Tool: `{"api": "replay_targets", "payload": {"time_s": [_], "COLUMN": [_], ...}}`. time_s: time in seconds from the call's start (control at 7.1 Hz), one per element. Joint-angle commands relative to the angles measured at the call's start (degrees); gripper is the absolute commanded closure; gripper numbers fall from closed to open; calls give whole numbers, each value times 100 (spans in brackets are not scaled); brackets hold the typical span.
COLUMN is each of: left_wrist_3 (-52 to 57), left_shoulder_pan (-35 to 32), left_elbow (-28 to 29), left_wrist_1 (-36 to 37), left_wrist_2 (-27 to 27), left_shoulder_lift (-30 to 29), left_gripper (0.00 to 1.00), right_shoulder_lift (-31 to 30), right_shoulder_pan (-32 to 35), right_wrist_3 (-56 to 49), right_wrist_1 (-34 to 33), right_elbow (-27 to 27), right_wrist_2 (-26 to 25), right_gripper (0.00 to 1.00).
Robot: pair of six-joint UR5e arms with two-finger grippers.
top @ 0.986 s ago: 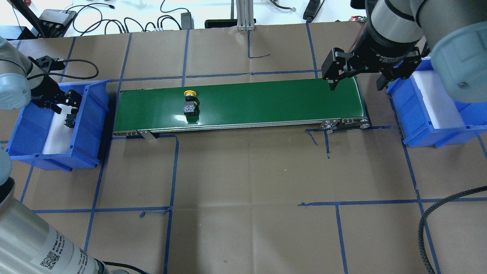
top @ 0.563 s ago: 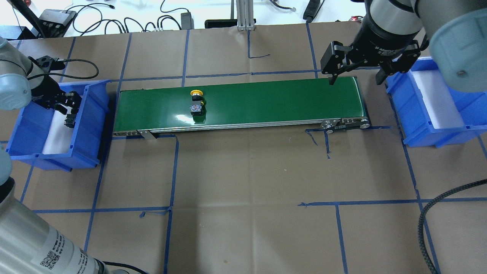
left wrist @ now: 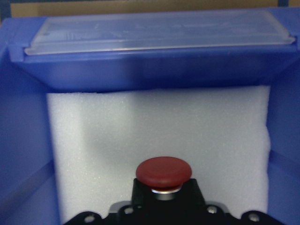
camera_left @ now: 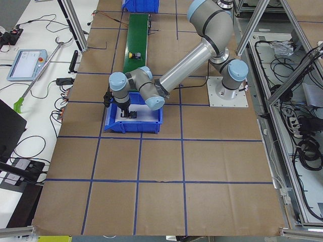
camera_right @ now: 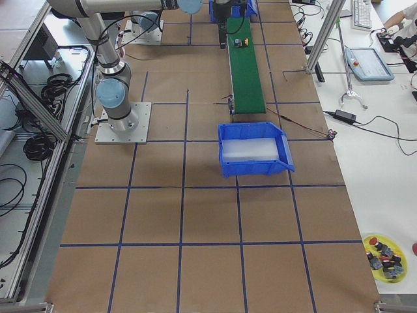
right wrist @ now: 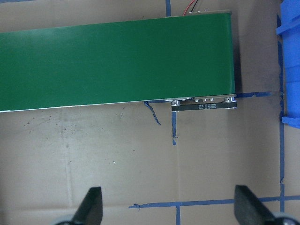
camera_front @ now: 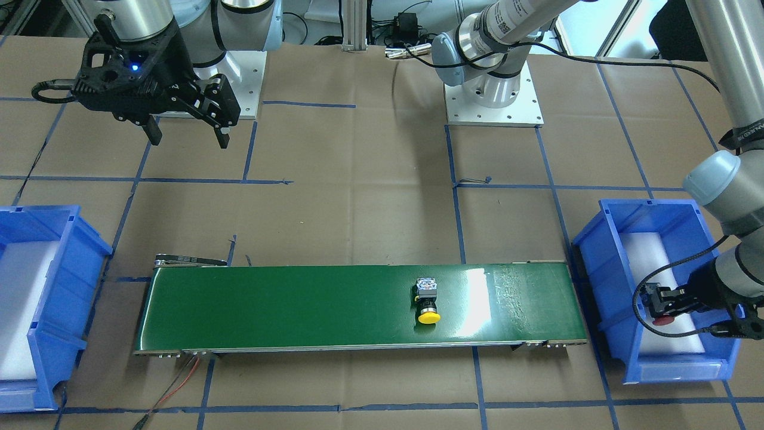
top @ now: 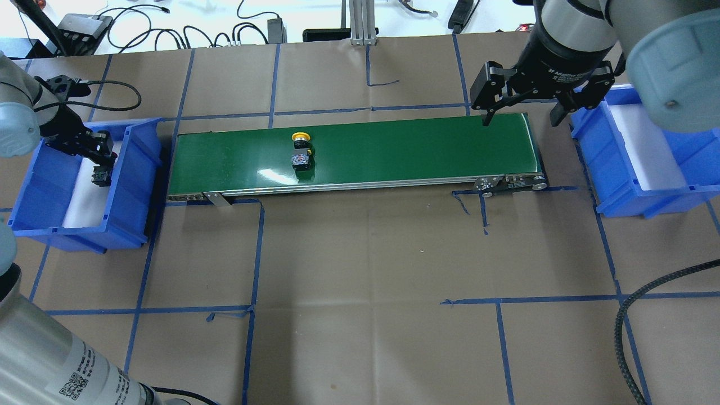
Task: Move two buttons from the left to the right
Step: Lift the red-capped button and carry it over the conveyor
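Note:
The yellow-capped button (top: 301, 151) lies on its side on the green conveyor belt (top: 394, 149), left of the belt's middle; it also shows in the front view (camera_front: 427, 301). The red-capped button (left wrist: 164, 172) sits between my left gripper's jaws inside the left blue bin (top: 135, 185), over white foam. My left gripper (top: 101, 166) is shut on its black body; the front view shows the red cap (camera_front: 662, 321) below the gripper. My right gripper (top: 521, 119) is open and empty, above the belt's right end.
The right blue bin (top: 619, 205) with a white foam liner stands beside the belt's right end and holds nothing I can see. Cables and boxes lie along the far table edge. Blue tape lines cross the brown paper surface.
The yellow button has ridden the belt to the right. My left gripper has closed on the red button in the left bin. My right gripper has shifted slightly toward the far side.

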Motion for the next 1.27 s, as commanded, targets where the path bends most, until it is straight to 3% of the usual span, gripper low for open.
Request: {"api": "replay_targets", "payload": {"time_s": [0.0, 0.42, 0.84, 1.13], "left_wrist_3": [14, 32, 32, 15], "left_shoulder_pan": [0, 35, 27, -26], "left_elbow": [40, 163, 540, 568], "left_wrist_1": [-32, -548, -1857, -2018], "left_wrist_2": [3, 12, 108, 249], "left_shoulder_lift": [106, 447, 1212, 1362], "left_gripper": [92, 100, 100, 100], "right_shoulder_lift": [-24, -50, -24, -24], "right_shoulder_pan": [6, 6, 6, 6], "right_wrist_3": [5, -22, -31, -31], "right_wrist_1": [22, 40, 40, 40], "right_elbow": [-11, 33, 42, 42], "right_wrist_2": [3, -23, -58, -58], "right_gripper": [0, 0, 0, 0]}}
